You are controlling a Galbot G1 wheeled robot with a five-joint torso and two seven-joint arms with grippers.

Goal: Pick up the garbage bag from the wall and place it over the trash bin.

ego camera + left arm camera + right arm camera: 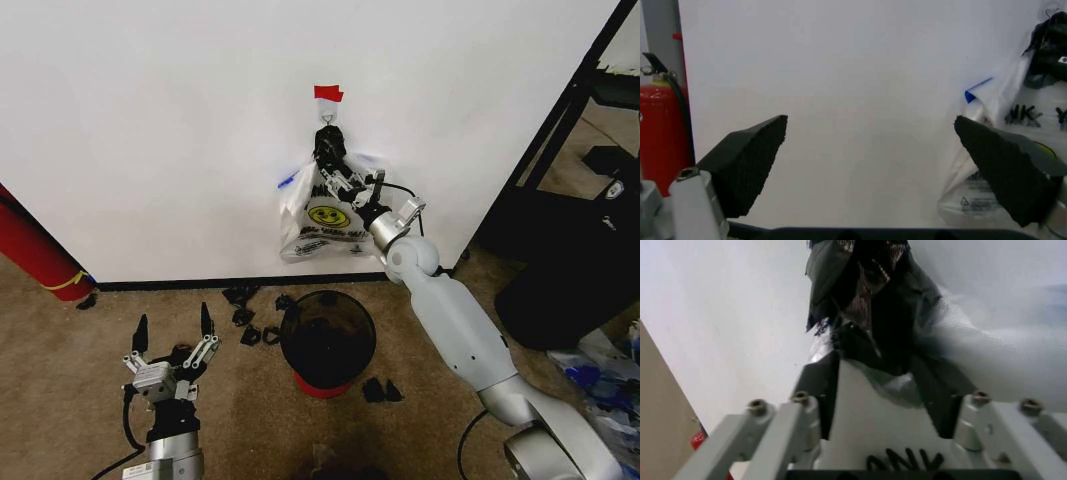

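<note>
Reaching up to the wall, my right end effector sits clamped on the dark gathered top of the garbage bag hanging lengthwise below the hook, straight above the trash bin, while my left end effector waits spread apart high above the floor.

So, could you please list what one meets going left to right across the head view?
Red cylinder → left gripper, open, high over the floor → trash bin → right gripper at the hanging bags → black shelf frame.
</note>
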